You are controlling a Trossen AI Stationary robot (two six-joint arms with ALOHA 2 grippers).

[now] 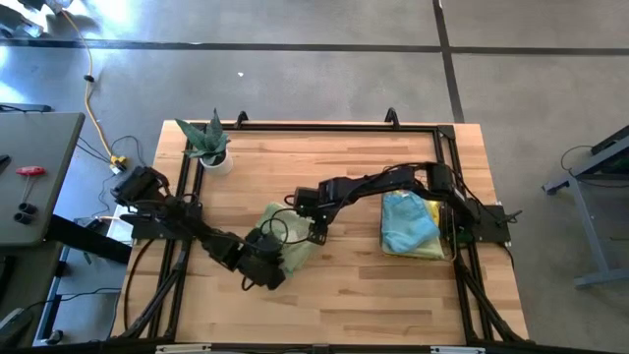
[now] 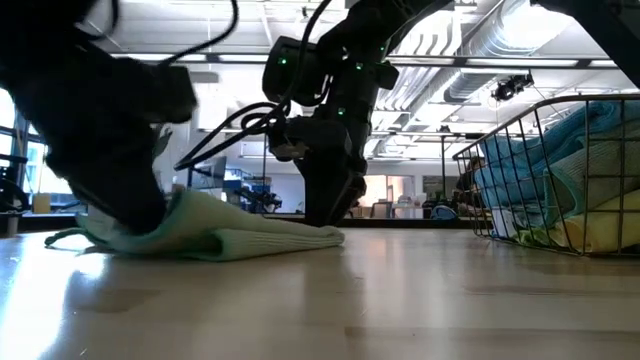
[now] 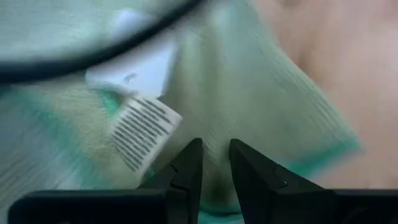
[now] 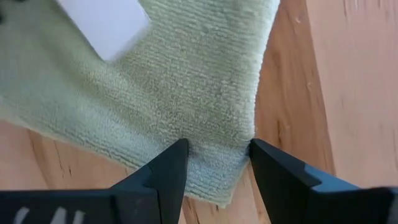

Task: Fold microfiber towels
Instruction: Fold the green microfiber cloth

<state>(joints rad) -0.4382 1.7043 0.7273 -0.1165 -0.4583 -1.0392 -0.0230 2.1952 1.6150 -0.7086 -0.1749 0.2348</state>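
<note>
Pale green microfiber towel (image 1: 285, 239) at centre frame of high view, left gripper (image 3: 214, 163) fingers pinching it on wooden table (image 1: 373, 285), right gripper fingers part open around its edge.

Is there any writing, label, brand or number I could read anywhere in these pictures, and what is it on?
None can be read.
White sewn-in care tag on the pale green microfiber towel: rows of printed lines, too blurred to read.
White tag on the same towel, seen past the right claw: no print shows on it.
Nothing readable shows on the wooden table, the copper wire basket or the arms.
</note>
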